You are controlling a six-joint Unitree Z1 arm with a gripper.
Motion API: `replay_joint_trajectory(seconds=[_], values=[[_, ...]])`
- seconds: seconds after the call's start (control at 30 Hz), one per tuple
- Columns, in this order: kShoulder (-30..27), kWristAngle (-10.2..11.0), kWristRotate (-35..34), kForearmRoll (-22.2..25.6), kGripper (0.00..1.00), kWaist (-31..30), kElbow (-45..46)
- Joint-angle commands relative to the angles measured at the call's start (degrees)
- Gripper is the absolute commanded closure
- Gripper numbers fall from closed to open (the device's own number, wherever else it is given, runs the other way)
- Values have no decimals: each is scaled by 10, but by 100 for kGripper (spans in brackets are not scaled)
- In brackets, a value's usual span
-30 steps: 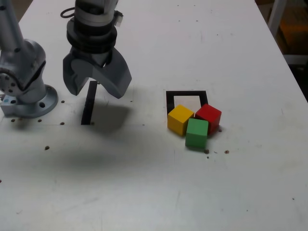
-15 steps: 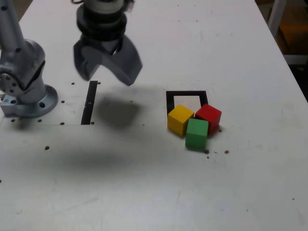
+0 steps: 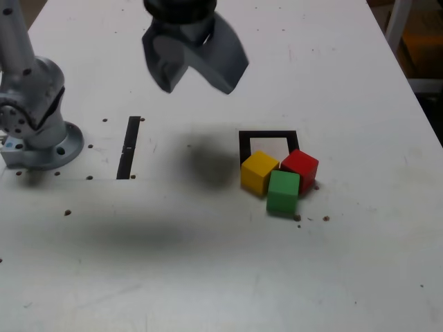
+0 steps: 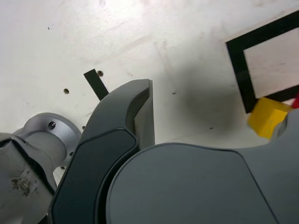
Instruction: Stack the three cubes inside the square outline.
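Cubes first: the yellow cube (image 3: 259, 171), red cube (image 3: 300, 169) and green cube (image 3: 283, 191) sit bunched together on the white table (image 3: 208, 277), touching one another, none stacked. Yellow and red lie over the near edge of the square outline (image 3: 268, 135), covering that strip of tape, while green sits just in front of them, outside the frame. The white centre of the outline is mostly bare — so no cube is properly seated inside it yet, and the stack has no base.

Above the table, the gripper (image 3: 194, 63) hangs high, off to the exterior view's left of the outline and well apart from the cubes; its shadow falls on the table between the black strip (image 3: 128, 147) and the frame. Its two fingers stand wide apart with nothing between them, which suits an approach: each cube is narrower than that gap. The wrist view shows the outline's corner and the yellow cube (image 4: 267, 116) ahead of one finger (image 4: 140, 112), with a sliver of red beside it.

My judgement: this is the reach toward a first pick. Because the cubes touch, closing on one risks nudging its neighbours — the green, free on its outer sides, looks the easiest to take cleanly.
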Motion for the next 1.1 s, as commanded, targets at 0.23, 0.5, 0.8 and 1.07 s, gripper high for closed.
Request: replay_joint_trajectory(seconds=[0.23, 0.5, 0.8, 1.07], values=[[72, -16, 44, 90, 5, -12, -153], [169, 1, 87, 156, 5, -29, -299], [250, 3, 97, 168, 4, -46, -367], [294, 12, 100, 170, 5, -61, -400]])
